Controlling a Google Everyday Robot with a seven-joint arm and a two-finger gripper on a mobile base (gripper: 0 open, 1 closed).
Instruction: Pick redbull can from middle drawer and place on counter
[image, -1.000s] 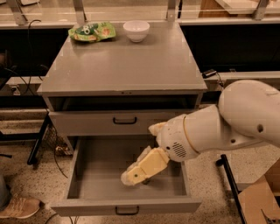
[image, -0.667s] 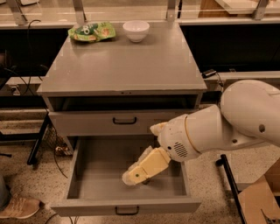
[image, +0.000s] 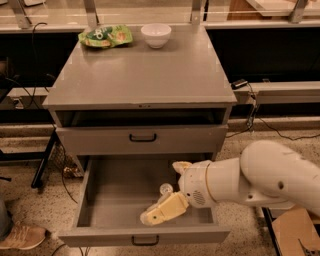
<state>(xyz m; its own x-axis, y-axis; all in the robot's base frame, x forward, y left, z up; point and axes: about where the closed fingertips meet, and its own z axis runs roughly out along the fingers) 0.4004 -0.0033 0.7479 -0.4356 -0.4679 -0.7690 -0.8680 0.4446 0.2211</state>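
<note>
Grey cabinet on speckled floor, counter (image: 150, 75) above the tool. Middle drawer (image: 107, 200) open. Gripper (image: 161, 210) inside, lower and nearer the drawer front than a second ago. Redbull can (image: 166, 189) upright just behind it. Grip state: open. Pickup likely imminent, not confirmed.

The cream-yellow plastic claw (image: 163, 210) on its glossy white arm (image: 272, 175) sits low inside the wide, plain grey metal drawer (image: 112, 197). Just beside it shows a small, pale silver can (image: 166, 189). The smooth grey bench (image: 145, 75) carries a round white bowl (image: 156, 35) and a crinkled green bag (image: 105, 36) with paler patches.
</note>
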